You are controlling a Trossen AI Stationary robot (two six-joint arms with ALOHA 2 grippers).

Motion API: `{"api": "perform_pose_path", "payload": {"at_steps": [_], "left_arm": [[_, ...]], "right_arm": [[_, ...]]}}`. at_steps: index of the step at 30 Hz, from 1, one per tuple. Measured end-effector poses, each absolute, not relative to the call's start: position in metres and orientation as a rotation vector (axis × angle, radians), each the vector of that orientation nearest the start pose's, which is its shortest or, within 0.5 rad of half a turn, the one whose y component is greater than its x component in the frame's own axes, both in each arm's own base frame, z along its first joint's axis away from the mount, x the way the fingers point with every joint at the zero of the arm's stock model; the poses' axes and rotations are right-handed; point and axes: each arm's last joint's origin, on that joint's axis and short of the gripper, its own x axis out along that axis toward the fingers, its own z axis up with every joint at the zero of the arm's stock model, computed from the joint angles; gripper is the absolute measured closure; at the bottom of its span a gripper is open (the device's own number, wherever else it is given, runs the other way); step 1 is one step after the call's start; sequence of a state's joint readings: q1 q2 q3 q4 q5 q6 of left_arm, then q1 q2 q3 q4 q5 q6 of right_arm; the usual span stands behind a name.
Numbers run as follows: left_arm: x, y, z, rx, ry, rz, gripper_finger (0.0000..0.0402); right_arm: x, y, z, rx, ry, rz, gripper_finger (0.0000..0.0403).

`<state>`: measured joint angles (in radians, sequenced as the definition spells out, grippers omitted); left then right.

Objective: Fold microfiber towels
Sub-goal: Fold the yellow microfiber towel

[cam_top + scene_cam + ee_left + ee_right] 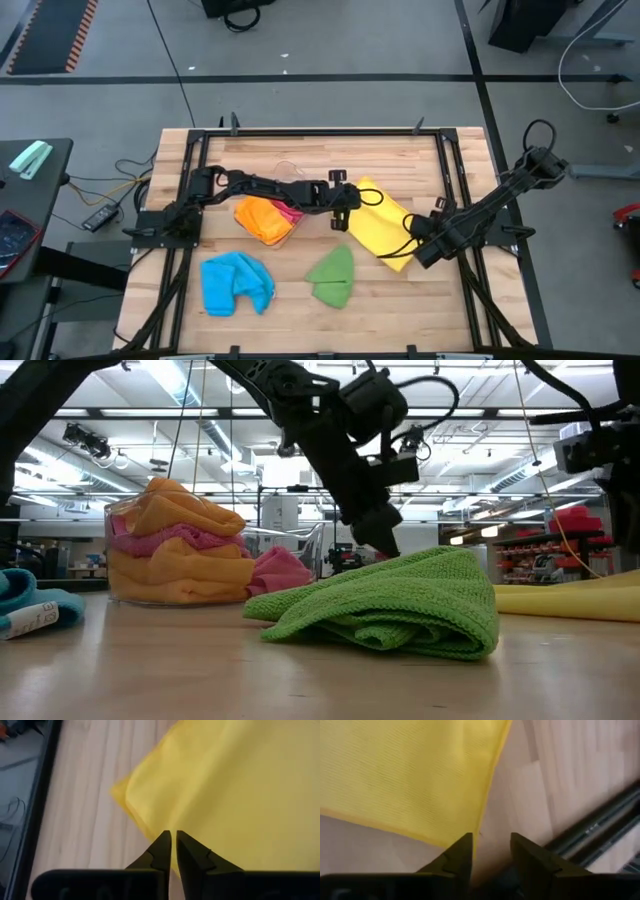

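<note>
We are seeing the yellow towel lying flat on the worktop between both arms, with the left gripper hovering over one edge, its jaws standing at a narrow slit and holding nothing. The right gripper is sitting at the towel's opposite corner with its jaws parted and empty, the cloth edge lying just beside one finger. The green towel and blue towel are resting nearer the front, while the orange towel is filling the tub.
</note>
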<state>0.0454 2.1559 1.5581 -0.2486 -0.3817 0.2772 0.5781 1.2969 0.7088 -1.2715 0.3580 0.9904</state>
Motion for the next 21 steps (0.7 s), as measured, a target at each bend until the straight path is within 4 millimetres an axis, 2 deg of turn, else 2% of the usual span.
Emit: {"api": "perform_pose_path", "payload": {"at_steps": [4, 9, 14, 18, 21], "left_arm": [[0.461, 0.027, 0.17, 0.402, 0.908, 0.27, 0.0374], [0.452, 0.02, 0.169, 0.403, 0.996, 0.207, 0.0376], [0.45, 0.011, 0.166, 0.381, 1.021, 0.071, 0.0349], [0.454, 0.01, 0.159, 0.396, 1.007, 0.068, 0.0322], [0.455, 0.015, 0.144, 0.359, 1.049, 0.092, 0.0311]], "right_arm": [[0.144, 0.082, 0.194, -0.058, 1.423, -0.595, 0.0229], [0.153, 0.093, 0.2, -0.119, 1.267, -0.507, 0.0222], [0.164, 0.101, 0.191, -0.102, 1.151, -0.408, 0.0224], [0.17, 0.102, 0.179, -0.078, 1.069, -0.362, 0.0225], [0.171, 0.1, 0.167, -0.066, 1.024, -0.344, 0.0225]]}}
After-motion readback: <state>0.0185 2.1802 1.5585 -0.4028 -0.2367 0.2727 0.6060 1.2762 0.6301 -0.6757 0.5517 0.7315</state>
